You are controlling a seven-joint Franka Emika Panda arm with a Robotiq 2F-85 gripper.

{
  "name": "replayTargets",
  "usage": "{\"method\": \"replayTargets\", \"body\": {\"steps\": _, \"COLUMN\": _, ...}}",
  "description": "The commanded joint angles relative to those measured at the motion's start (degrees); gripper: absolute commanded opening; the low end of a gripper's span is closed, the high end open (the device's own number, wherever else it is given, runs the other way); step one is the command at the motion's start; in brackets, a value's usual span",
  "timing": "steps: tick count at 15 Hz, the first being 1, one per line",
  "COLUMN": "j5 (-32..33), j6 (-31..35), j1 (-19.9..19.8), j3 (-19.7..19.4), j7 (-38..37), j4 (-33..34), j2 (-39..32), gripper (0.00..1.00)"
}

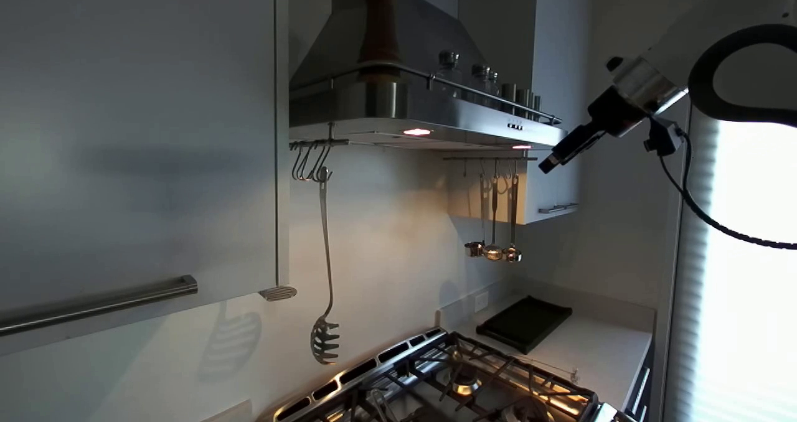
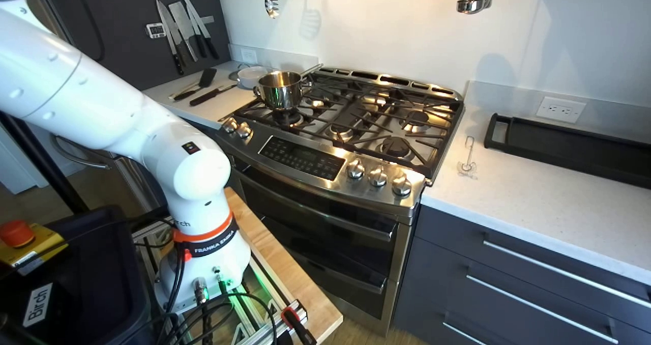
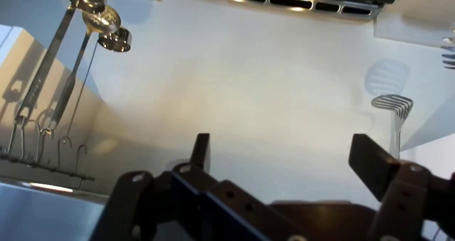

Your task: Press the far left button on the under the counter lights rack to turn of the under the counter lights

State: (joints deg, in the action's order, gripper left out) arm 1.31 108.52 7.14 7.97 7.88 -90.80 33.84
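Buttons [image 1: 515, 127] on hood front [image 1: 464, 116], up-left of jaws in an exterior view, gap btwn, w/ jaws wide apart

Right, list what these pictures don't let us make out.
Hood buttons: any markings too small to read in an exterior view.
Tall wooden object: top cut off by the upper edge of an exterior view.
Pot: inside bottom hidden by its near wall in an exterior view.
Slotted spatula: rest of its handle hidden by the end effector in the wrist view.
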Motion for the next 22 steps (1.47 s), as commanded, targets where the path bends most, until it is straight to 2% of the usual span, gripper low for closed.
{"method": "replayTargets", "body": {"steps": 1, "j5": -0.1, "j6": 5.8, "j1": 1.1, "j3": 0.2, "j7": 0.4, "j4": -2.5, "j2": 1.0, "gripper": 1.00}}
{"method": "replayTargets", "body": {"steps": 2, "j5": 0.3, "j6": 5.2, "j1": 1.6, "j3": 0.3, "j7": 2.0, "j4": -2.3, "j2": 0.7, "gripper": 1.00}}
{"method": "replayTargets", "body": {"steps": 3, "j5": 0.3, "j6": 4.0, "j1": 0.8, "j3": 0.3, "j7": 0.3, "j4": -0.3, "j2": -0.3, "gripper": 1.00}}
{"method": "replayTargets", "body": {"steps": 6, "j5": 0.3, "j6": 4.3, "j1": 1.3, "j3": 0.5, "j7": 1.0, "j4": -0.6, "j2": -0.4, "gripper": 1.00}}
{"method": "replayTargets", "body": {"steps": 11, "j5": -0.4, "j6": 9.4, "j1": 0.0, "j3": 1.4, "j7": -5.9, "j4": -0.8, "j2": -1.3, "gripper": 1.00}}
{"method": "replayTargets", "body": {"steps": 19, "j5": 0.4, "j6": 20.8, "j1": -0.7, "j3": 2.5, "j7": -10.3, "j4": -4.0, "j2": -0.6, "gripper": 1.00}}
{"method": "replayTargets", "body": {"steps": 20, "j5": 0.4, "j6": 21.7, "j1": -0.8, "j3": 2.6, "j7": -10.8, "j4": -4.4, "j2": -0.4, "gripper": 0.92}}
{"method": "replayTargets", "body": {"steps": 21, "j5": 0.6, "j6": 22.6, "j1": -1.0, "j3": 2.8, "j7": -11.3, "j4": -4.9, "j2": -0.2, "gripper": 0.74}}
{"method": "replayTargets", "body": {"steps": 22, "j5": 0.8, "j6": 23.8, "j1": -1.2, "j3": 2.9, "j7": -11.7, "j4": -5.6, "j2": 0.2, "gripper": 0.66}}
